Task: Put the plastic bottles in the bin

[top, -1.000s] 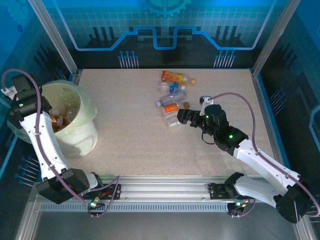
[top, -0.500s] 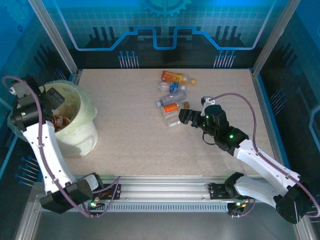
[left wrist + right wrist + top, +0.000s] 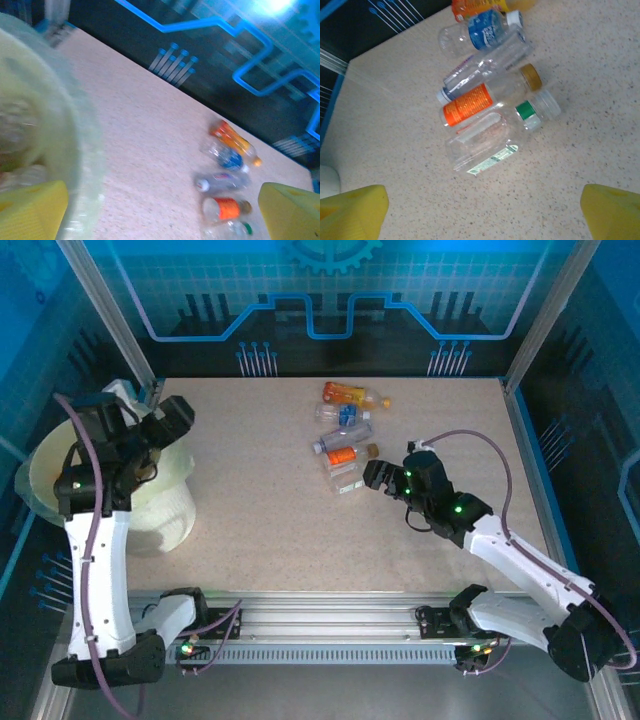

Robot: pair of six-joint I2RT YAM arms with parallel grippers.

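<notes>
Top external, left arm? (Kim)

The left gripper (image 3: 175, 420) is up over the bin (image 3: 170, 515). The bin rim is right under its fingers. (Jo)

Open or closed? (Kim)

Left wrist view: fingers (image 3: 30, 210) spread wide, nothing between them, nothing held. The bin rim curves past just inside the left finger. There are blurry shapes down inside the bin, can't tell what they are or how many. (Jo)

Loose ones? (Kim)

Five bottles (image 3: 222, 182) lie in a cluster on the table (image 3: 250, 500). They're well ahead of the left arm's fingers, nearer the right-hand finger in that view. (Jo)

Right arm? (Kim)

The right gripper (image 3: 370, 476) is low over the table, fingers wide apart, empty. In the right wrist view the cluster sits just ahead of the fingertips (image 3: 352, 210), roughly centred between them. (Jo)

Order, from the fingers out? (Kim)

Nearest is the green-cap bottle (image 3: 495, 137), clear, on its side. Against it, one step farther, is the orange-label bottle (image 3: 470, 107) with a brown cap. Then comes a clear bottle (image 3: 485, 62), then the blue-label bottle (image 3: 482, 32). Farthest is an orange bottle (image 3: 480, 6), cut by the frame edge. All five lie flat, side by side. The green and brown caps point toward the right finger. (Jo)
</notes>
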